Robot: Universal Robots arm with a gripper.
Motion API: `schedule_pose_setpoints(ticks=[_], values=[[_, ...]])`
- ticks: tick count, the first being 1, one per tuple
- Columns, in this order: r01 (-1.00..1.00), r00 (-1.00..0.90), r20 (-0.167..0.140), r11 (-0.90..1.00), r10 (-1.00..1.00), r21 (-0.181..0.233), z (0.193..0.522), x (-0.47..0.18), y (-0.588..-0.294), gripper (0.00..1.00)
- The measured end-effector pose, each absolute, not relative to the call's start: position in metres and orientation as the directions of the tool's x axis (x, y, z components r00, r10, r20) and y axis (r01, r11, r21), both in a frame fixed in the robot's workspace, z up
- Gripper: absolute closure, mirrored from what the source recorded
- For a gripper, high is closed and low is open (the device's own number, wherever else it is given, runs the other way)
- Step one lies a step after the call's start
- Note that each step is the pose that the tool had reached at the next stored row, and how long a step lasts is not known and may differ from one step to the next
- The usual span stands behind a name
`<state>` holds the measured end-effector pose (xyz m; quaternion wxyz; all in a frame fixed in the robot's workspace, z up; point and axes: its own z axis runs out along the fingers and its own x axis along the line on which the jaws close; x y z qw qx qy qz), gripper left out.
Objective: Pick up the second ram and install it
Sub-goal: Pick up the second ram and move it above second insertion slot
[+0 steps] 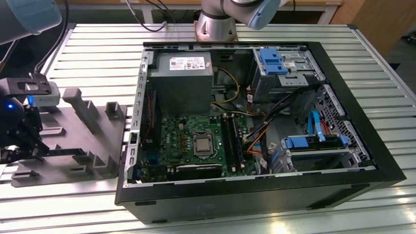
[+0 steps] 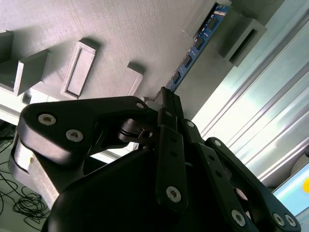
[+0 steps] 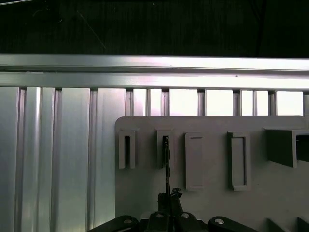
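Observation:
The second ram is a long narrow board with small black chips, standing on its edge in a slot of the grey holder plate. My gripper is shut on one end of it. In the first wrist view the ram appears edge-on as a thin dark line running from the gripper into a slot of the plate. The exterior view has the gripper at its far left, over the plate, with the ram a dark strip beside it.
An open computer case lies to the exterior view's right of the plate. Inside are the green motherboard, its long black slots, a power supply, cables and blue drive brackets. Everything rests on a ribbed metal table.

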<state>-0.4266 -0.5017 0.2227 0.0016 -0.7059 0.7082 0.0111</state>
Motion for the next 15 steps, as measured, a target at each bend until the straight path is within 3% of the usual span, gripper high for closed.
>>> schedule_pose_setpoints(ticks=[15], values=[[-1.0,-0.003,-0.018,0.003,-1.0,0.013,0.2263,-0.4266,-0.5016,0.88]])
